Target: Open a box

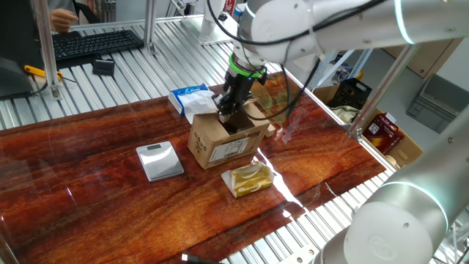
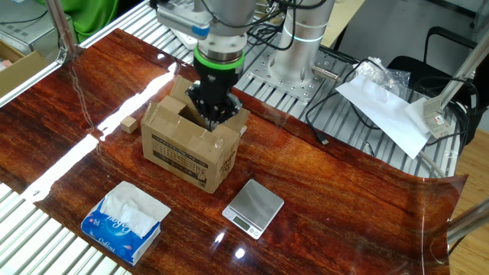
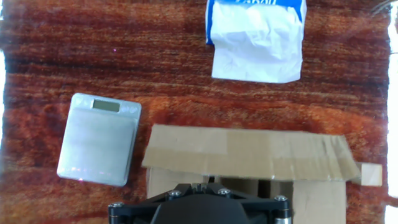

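One gripper [image 2: 212, 116] inside one box [image 2: 192, 147].

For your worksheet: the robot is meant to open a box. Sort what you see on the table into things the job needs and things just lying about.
Needed for the job:
- cardboard box
- end effector, lowered into the box top

Just lying about:
- tissue packet
- small scale
- gold foil pack
- small wooden block

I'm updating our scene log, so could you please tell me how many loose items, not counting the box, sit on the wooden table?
4: the tissue pack, the scale, the gold foil pack, and a small wooden block. The box may hide more.
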`<state>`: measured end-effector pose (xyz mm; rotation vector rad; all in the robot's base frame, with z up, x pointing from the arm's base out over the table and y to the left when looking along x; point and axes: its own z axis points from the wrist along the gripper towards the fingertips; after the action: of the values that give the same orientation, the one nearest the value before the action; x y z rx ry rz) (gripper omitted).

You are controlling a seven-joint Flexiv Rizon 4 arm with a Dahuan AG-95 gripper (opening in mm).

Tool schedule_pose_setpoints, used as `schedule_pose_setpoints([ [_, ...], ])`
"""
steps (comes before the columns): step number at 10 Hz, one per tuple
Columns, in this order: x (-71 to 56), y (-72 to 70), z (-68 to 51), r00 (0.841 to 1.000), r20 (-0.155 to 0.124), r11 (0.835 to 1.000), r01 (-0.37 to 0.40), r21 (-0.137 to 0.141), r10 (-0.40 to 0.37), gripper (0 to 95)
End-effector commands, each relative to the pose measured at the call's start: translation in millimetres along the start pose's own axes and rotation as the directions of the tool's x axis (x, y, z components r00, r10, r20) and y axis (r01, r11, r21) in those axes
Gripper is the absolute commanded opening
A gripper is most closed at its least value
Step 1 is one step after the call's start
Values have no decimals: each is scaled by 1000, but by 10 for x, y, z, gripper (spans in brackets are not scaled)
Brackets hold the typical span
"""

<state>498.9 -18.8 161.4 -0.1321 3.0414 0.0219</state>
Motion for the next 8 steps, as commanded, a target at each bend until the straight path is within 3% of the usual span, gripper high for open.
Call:
schedule_pose_setpoints([
  [1,-122,-20,-4,1000,-13,1000,9,-4,-9,0],
  [8,-589,-110,-11,997,-70,999,35,-16,-36,0],
])
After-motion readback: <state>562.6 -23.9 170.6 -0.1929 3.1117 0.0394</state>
